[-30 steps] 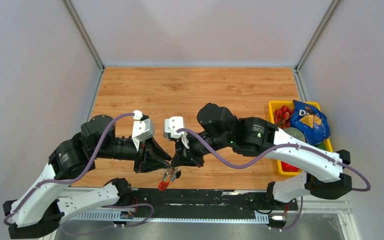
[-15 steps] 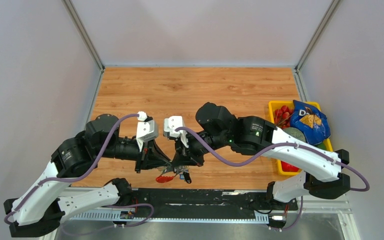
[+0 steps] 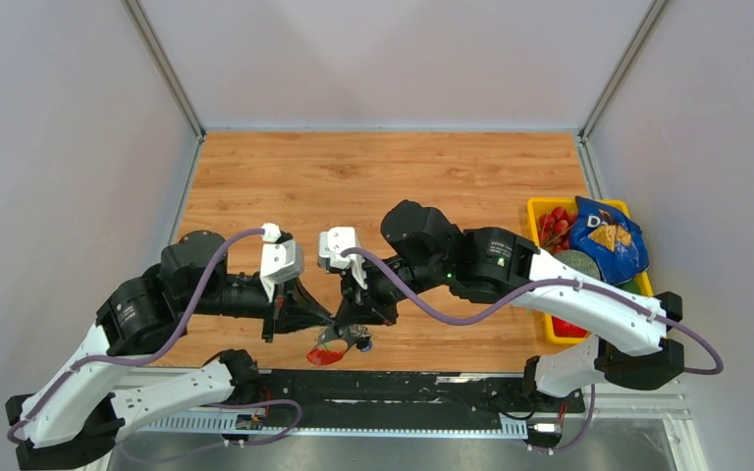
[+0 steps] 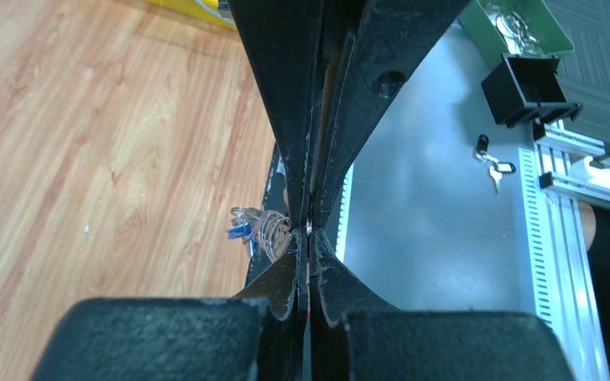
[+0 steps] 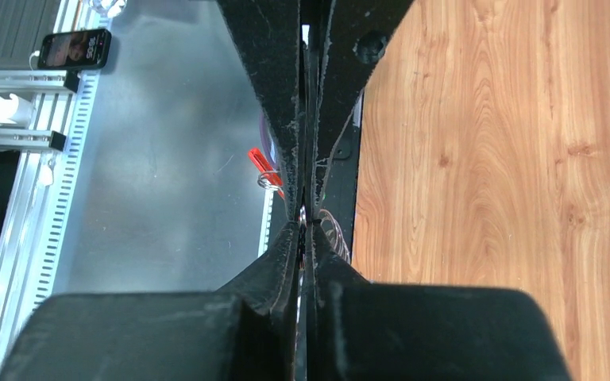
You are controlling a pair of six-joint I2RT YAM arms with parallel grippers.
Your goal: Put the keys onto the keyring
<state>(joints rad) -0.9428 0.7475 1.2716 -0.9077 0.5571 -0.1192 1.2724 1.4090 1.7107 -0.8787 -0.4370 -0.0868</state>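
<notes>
Top external, one keyring (image 3: 340,339), one red tag (image 3: 325,356), left and right jaws pinching it

The keyring (image 3: 342,337) bunch, red tag (image 3: 326,355) nearmost, hangs over the table (image 3: 383,177) edge.

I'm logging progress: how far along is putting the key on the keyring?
Done: the keyring is picked up, its red tag dangling. In hand: the left gripper and right gripper both pinch it, fingers shut. Left: no key shows threaded on the ring, so that step looks outstanding.
</notes>
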